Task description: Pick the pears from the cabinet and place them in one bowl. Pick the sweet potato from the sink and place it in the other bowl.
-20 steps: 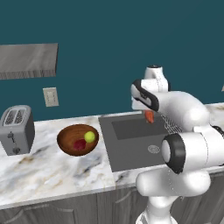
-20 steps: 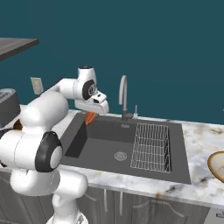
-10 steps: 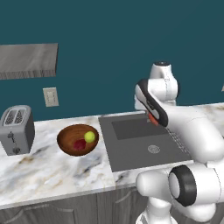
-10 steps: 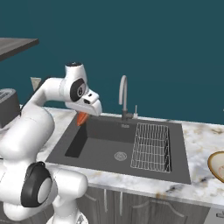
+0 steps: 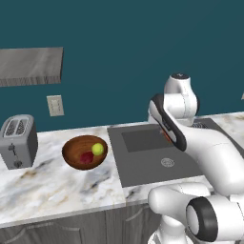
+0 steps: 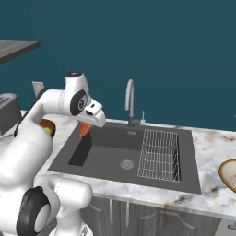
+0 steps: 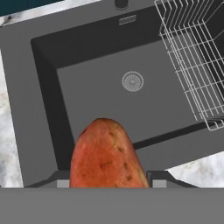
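Left base view: both pears [image 5: 93, 153] are sitting in the dark bowl [image 5: 71, 157] left of the sink [image 5: 143, 164]. Right base view: the sweet potato [image 6: 84, 130] is being pinched by the gripper [image 6: 87, 123] above the sink's left end; the tan bowl [image 6: 227, 174] is sitting far right. Hand view: the tuber is being clamped between the jaws over the basin. Carry rightward is judged next.

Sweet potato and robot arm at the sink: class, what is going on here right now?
The gripper is shut on the sweet potato, holding it in the air over the sink. Both pears already lie in the dark wooden bowl on the counter beside the toaster. The tan bowl, on the counter past the sink's wire rack, has not yet received the sweet potato.
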Controlling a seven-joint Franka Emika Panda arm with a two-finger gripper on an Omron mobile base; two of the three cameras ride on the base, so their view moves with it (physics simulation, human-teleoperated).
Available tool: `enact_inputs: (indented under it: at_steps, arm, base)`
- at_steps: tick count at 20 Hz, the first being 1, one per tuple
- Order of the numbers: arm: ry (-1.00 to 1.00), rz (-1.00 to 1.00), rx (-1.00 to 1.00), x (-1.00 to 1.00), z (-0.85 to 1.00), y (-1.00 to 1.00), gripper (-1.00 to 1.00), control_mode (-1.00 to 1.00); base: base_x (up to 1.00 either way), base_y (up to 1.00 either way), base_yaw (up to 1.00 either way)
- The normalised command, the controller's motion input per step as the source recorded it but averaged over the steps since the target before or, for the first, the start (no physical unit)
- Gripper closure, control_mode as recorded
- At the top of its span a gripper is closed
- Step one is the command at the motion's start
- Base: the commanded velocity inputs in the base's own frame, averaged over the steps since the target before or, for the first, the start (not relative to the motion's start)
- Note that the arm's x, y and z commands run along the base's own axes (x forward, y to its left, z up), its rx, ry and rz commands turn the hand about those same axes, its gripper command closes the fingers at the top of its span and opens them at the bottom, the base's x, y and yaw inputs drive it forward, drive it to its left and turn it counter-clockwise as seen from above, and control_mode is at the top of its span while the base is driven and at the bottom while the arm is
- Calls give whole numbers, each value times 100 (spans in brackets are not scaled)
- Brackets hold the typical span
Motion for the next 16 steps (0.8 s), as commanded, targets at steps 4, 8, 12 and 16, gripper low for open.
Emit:
enact_inputs:
  at_steps: [4, 8, 12, 16]
  arm:
    - [0, 0, 0, 0, 0, 0, 100, -100]
    - [0, 0, 0, 0, 0, 0, 100, -100]
    - [0, 0, 0, 0, 0, 0, 100, 100]
    - [0, 0, 0, 0, 0, 0, 100, 100]
  base:
    - [0, 0, 0]
    - [0, 0, 0]
    - [0, 0, 0]
    - [-83, 0, -1]
